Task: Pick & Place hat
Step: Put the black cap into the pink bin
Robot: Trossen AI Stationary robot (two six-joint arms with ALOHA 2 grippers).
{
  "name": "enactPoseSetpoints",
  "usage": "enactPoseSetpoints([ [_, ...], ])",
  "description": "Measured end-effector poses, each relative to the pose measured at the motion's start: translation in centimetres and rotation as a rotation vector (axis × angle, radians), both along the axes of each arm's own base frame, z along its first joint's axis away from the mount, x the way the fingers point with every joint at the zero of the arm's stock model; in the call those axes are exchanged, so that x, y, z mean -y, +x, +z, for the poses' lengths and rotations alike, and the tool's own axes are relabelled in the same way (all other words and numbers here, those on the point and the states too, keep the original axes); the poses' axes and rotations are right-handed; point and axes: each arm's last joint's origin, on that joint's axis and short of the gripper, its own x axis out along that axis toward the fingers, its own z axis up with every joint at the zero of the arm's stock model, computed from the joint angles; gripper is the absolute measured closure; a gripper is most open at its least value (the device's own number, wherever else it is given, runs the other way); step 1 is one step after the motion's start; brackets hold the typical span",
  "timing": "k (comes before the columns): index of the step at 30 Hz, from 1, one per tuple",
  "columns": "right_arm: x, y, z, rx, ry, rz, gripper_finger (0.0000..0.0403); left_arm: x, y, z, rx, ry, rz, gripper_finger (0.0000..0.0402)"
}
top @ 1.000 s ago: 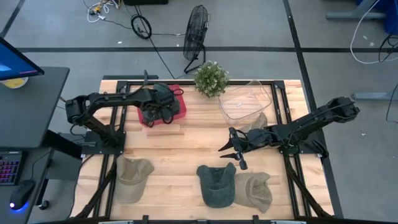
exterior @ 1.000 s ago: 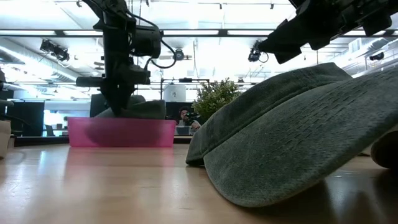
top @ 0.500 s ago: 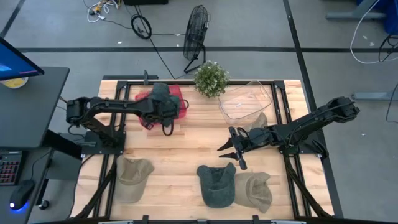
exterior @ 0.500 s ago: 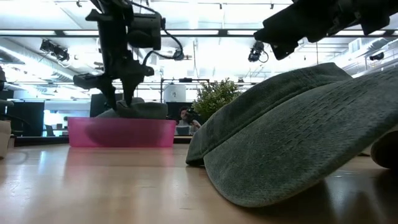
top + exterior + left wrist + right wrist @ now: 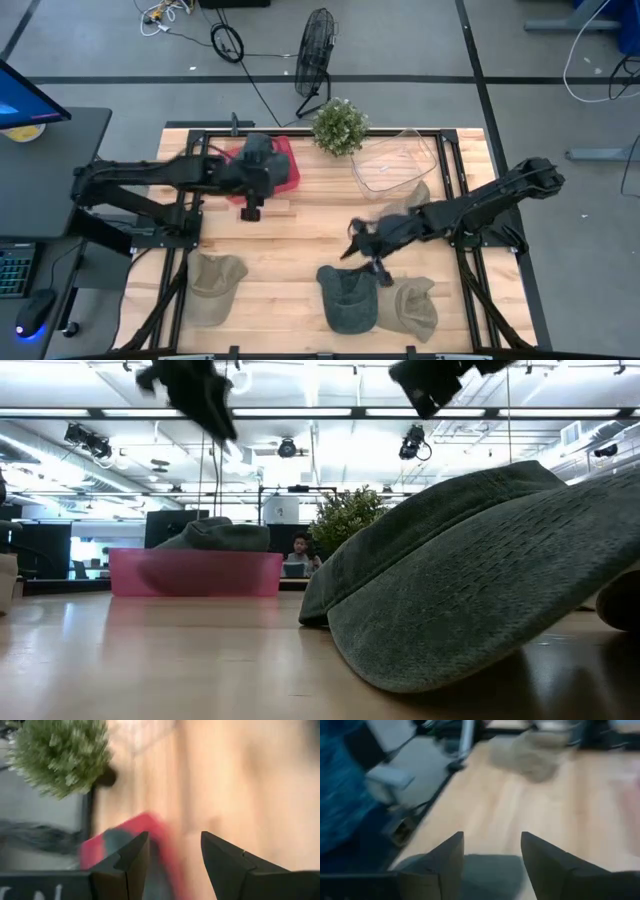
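Note:
A dark hat [image 5: 260, 152] lies in the pink bin [image 5: 287, 170] at the far left; in the low view this hat [image 5: 215, 535] rests on the bin's rim [image 5: 195, 572]. My left gripper [image 5: 250, 205] [image 5: 172, 837] hovers open just near of the bin, holding nothing. A dark green hat [image 5: 348, 297] [image 5: 480, 580] lies on the table near the front edge, between two tan hats [image 5: 215, 285] [image 5: 412, 307]. My right gripper [image 5: 365, 255] [image 5: 492, 837] hangs open above the green hat's far edge [image 5: 485, 870], apart from it.
A clear bin [image 5: 395, 160] stands at the far right with another tan hat [image 5: 410, 195] beside it. A potted plant [image 5: 340, 125] sits at the far edge between the bins. Bare wood lies in the table's middle.
My left gripper has opened, let go of the dark hat, which stays in the pink bin, and has risen and drawn back toward the near edge. My right gripper has moved toward the near edge, over the dark green hat.

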Motion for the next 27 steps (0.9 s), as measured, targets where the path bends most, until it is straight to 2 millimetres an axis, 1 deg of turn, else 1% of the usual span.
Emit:
enactPoseSetpoints([
  [3,-1.8,1.4,-0.8,-0.122,0.013,0.072,0.02,0.5,-0.8,1.4,0.159,-0.169,0.068,0.022],
  [6,-3.0,2.3,-2.3,-0.281,0.039,0.064,0.0202,0.8,-1.1,1.9,0.216,-0.26,0.136,0.022],
  [11,-3.8,3.2,-5.4,-0.454,0.074,-0.007,0.0202,1.5,-1.0,1.7,0.227,-0.33,0.175,0.022],
  [15,-3.9,3.6,-7.0,-0.518,0.078,-0.038,0.0202,2.2,-0.7,0.9,0.206,-0.348,0.17,0.022],
  [17,-4.0,3.6,-7.5,-0.529,0.074,-0.031,0.0202,2.5,-0.3,0.9,0.223,-0.364,0.169,0.022],
  [19,-4.2,3.7,-7.6,-0.54,0.094,-0.006,0.0202,2.7,-0.4,0.3,0.189,-0.365,0.168,0.022],
  [21,-4.3,3.7,-7.6,-0.549,0.122,0.004,0.0207,3.0,0.0,0.2,0.193,-0.381,0.174,0.022],
  [23,-4.5,3.8,-7.5,-0.561,0.162,0.004,0.0216,3.3,0.1,-0.1,0.176,-0.381,0.169,0.022],
  [27,-4.4,3.7,-6.9,-0.55,0.178,0.007,0.0242,3.7,0.6,-0.4,0.161,-0.376,0.149,0.022],
])
